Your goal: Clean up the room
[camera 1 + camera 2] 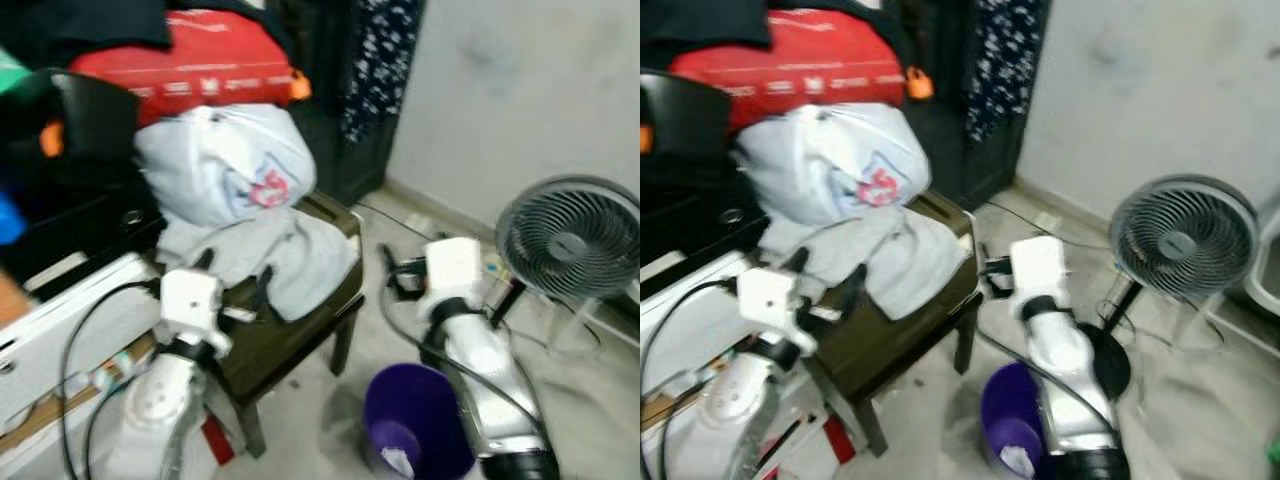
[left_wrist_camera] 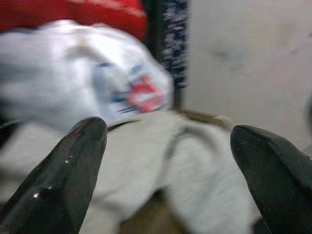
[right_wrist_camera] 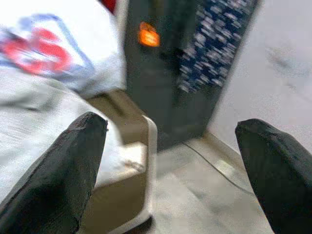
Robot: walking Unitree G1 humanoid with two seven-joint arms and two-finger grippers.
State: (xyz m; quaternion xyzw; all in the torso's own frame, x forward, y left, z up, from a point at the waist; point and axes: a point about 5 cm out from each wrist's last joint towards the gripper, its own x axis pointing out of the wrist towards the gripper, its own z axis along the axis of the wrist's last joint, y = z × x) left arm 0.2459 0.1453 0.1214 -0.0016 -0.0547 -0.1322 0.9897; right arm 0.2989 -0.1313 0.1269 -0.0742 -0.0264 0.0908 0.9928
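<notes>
left gripper [image 2: 165,146]: fingers spread wide, nothing between them, touching nothing; lower left of the head view, just short of the grey cloth
right gripper [image 3: 170,151]: also spread wide, empty; centre right of the head view, in the air beside the stool's corner
grey cloth [image 1: 290,255]: light grey garment draped over the stool seat, bare seat showing in front of it; centre of frame
white bag [image 1: 225,165]: bulging white bag with a red and blue print, sitting on the cloth at the back of the stool
stool [image 1: 300,335]: dark brown, low, centre of frame; cream rim shows in the right wrist view
red bag [image 1: 195,60]: upper left, on top of the pile above the white bag
purple bin [image 1: 415,420]: on the floor, bottom centre, partly behind the right arm; something white inside
fan [image 1: 570,240]: grey floor fan, right edge, near the wall
dark patterned fabric [image 1: 380,60]: hangs top centre, against the wall
</notes>
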